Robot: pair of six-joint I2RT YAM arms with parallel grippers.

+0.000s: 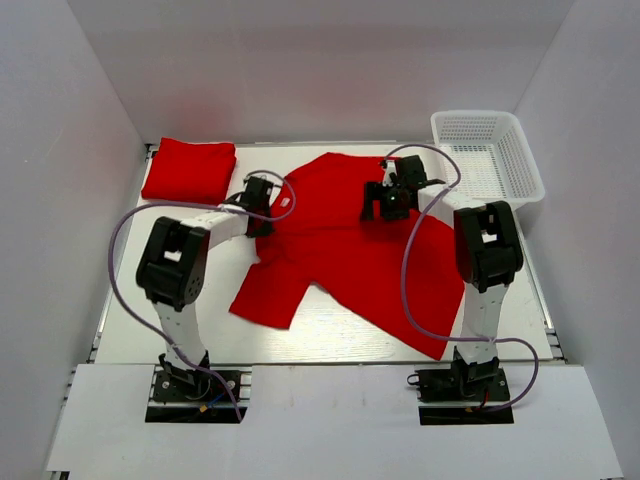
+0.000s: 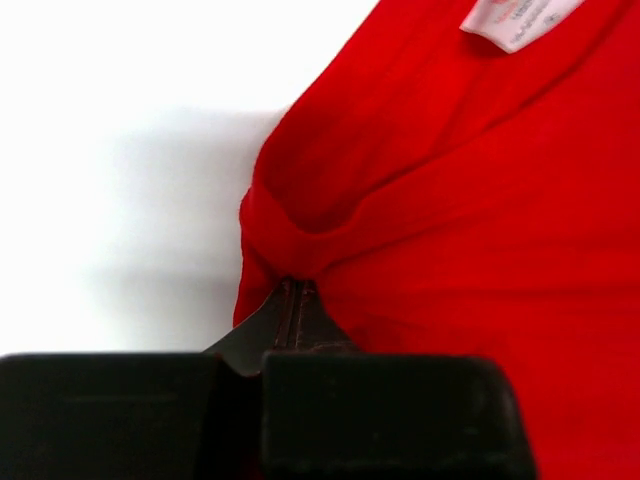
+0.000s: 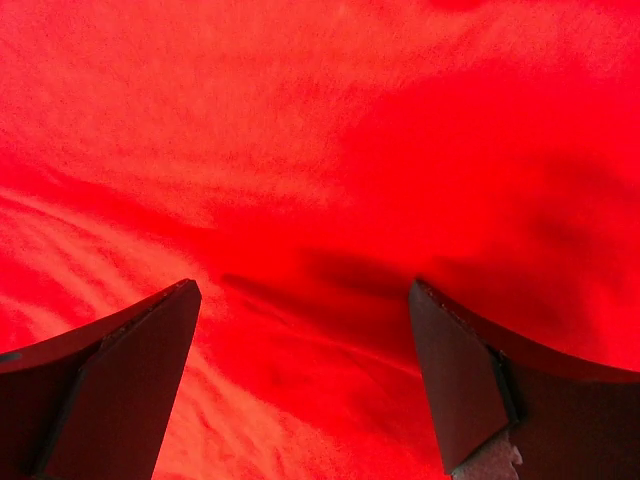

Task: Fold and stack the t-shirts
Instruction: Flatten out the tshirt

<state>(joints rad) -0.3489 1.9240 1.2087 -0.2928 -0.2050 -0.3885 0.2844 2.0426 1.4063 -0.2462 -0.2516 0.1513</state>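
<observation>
A red t-shirt (image 1: 340, 250) lies spread and rumpled across the middle of the table, its white neck tag (image 1: 285, 205) near the left side. A second red t-shirt (image 1: 190, 168) lies folded at the back left. My left gripper (image 1: 262, 205) is shut on the left edge of the spread t-shirt (image 2: 450, 200), pinching a bunched fold; the tag (image 2: 520, 18) shows at the top of the left wrist view. My right gripper (image 1: 388, 203) is open just above the shirt's upper middle; red fabric (image 3: 320, 180) fills the right wrist view between its fingers (image 3: 140, 370).
A white mesh basket (image 1: 490, 155) stands at the back right corner. White walls enclose the table on three sides. Bare white tabletop (image 1: 180, 320) shows at the front left and along the left side (image 2: 120, 150).
</observation>
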